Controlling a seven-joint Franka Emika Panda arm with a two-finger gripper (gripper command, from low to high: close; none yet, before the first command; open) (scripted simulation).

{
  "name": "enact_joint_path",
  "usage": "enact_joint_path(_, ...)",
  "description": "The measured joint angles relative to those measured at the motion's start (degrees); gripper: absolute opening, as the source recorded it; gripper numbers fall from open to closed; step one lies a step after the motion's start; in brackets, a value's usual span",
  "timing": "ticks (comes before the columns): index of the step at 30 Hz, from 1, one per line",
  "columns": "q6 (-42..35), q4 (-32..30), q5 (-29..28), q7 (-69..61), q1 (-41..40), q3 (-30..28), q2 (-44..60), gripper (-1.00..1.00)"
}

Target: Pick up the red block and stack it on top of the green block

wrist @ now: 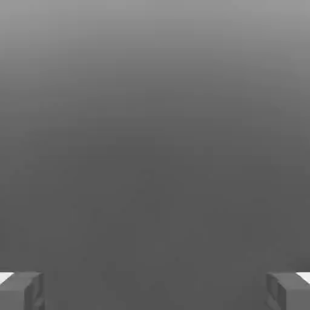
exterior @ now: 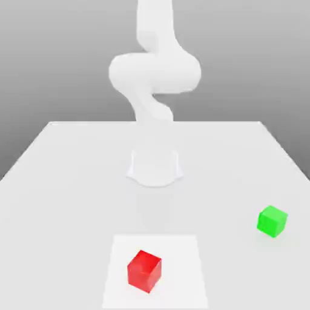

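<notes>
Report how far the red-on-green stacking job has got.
Done: nothing yet. The red block sits on the table, apart from the green block, which lies toward the exterior view's right. In hand: nothing; the gripper is open and empty. Left: grasp red, lift, carry, place on green.

arm (exterior: 154,66) cut off above, fingers (wrist: 21,290) cropped

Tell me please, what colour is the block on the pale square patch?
Red block; exterior view.
</notes>
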Motion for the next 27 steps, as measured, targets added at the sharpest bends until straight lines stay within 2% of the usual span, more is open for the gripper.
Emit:
enact_joint_path(15, 14.82, -10.85, -3.46, 18.18, -6.63, 4.46, 31.59, 0.00)
enact_joint_path(22, 21.87, -15.74, -1.74, 24.03, -7.18, 4.37, 45.92, 0.00)
enact_joint_path(27, 29.99, -15.02, -3.34, 26.12, -6.03, 2.81, 56.22, 0.00)
